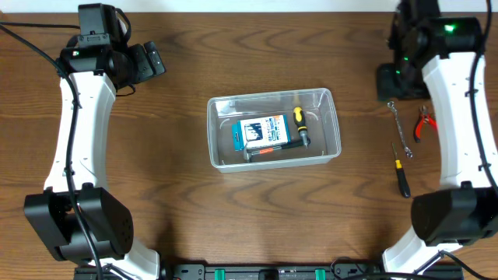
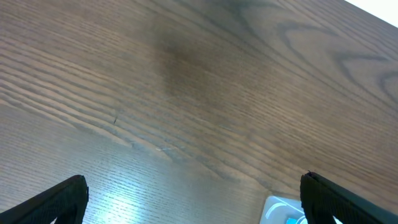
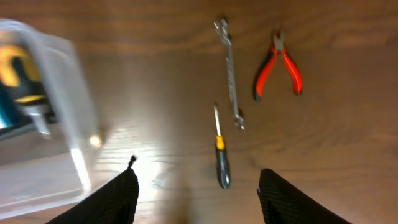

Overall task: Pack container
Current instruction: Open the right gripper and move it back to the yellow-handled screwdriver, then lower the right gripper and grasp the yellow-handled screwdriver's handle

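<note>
The clear plastic container sits mid-table. In it lie a blue-and-white box, a yellow-and-black screwdriver and a metal tool with a red mark. My left gripper is open and empty, raised at the far left; its view shows bare wood and a corner of the container. My right gripper is open and empty, raised at the far right. Its view shows the container's end wall at the left.
To the right of the container lie a silver wrench, red-handled pliers and a small black-and-yellow screwdriver. Both arm bases stand at the near corners of the table.
</note>
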You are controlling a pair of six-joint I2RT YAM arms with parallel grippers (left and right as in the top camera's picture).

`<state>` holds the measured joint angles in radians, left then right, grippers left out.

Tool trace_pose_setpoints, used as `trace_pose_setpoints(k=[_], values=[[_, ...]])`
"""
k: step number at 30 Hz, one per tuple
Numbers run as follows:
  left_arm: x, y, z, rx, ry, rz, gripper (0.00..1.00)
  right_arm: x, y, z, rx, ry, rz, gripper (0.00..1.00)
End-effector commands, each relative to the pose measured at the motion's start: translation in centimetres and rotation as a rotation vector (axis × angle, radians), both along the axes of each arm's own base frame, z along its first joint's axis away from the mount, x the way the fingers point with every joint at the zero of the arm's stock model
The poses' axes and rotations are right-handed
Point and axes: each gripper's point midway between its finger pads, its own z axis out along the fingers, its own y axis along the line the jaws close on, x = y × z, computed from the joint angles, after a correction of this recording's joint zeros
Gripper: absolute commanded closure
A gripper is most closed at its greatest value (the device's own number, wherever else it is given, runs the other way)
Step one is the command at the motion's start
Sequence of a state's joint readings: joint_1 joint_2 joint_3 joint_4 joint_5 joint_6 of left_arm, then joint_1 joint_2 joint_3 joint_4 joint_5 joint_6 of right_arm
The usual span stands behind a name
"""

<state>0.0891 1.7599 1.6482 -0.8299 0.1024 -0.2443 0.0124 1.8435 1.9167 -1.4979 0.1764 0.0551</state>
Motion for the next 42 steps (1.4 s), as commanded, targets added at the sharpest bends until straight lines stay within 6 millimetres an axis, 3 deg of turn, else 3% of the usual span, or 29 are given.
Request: trace_pose_setpoints(k=[1,11,15,25,30,42], values=[[0.2,0.0,0.5,-0.007,-0.012,0.011,0.02,-0.9,-1.5,-2.9,0.003,0.083,0.007,0.37],[0.2,0.0,0.5,-0.007,-0.012,0.011,0.02,-3.4,-4.9,-12.0,0.010,0.190,0.026,0.34],[0.2,0.0,0.5,-0.007,-0.012,0.011,0.02,-3.9,-5.8,-14.1,0.015,0.189,0.015,0.34],[0.2,0.0,0.5,-0.007,-0.012,0.011,0.02,-6.7,-4.5,-19.2,0.145,0.211,-0.019,0.41],[0.2,0.0,0.5,-0.007,-0.012,0.011,0.02,-7.9,-4.5,-21.0,0.137,0.219,-0.021,0.42],[0.2,0.0,0.5,-0.007,-0.012,0.011,0.02,-10.8,-5.4,-22.9,0.063,0.279,-0.101,0.40]])
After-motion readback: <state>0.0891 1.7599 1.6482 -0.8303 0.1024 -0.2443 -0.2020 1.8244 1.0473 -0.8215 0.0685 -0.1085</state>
